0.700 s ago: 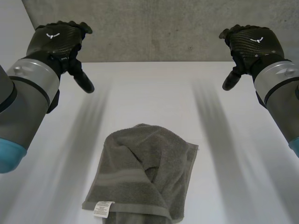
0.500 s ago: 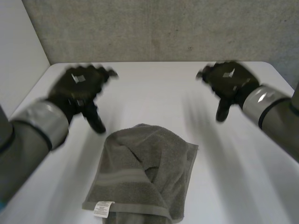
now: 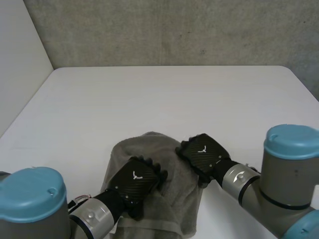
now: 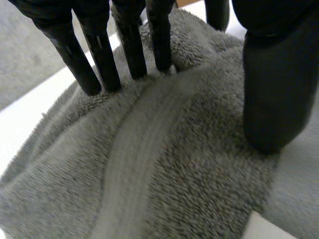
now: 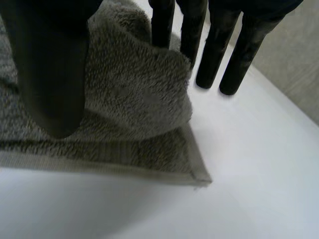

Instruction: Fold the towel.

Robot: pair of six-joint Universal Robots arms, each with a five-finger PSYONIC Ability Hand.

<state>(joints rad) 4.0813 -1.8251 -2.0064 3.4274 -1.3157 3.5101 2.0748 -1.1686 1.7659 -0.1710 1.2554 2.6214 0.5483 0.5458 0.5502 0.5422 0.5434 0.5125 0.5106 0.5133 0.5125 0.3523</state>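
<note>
The left robot hand (image 3: pixel 135 183) lies palm-down on the middle of the grey towel (image 3: pixel 130 149), its straight fingers (image 4: pixel 130 50) spread and pressing their tips into the pile beside a woven band (image 4: pixel 132 154), thumb apart, clasping nothing. The right robot hand (image 3: pixel 202 153) sits on the towel's right edge near a hemmed corner (image 5: pixel 198 175), fingers (image 5: pixel 213 57) straight, some on cloth, some on the white desk (image 3: pixel 164 94), gripping nothing. The towel lies rumpled at the desk's near middle.
</note>
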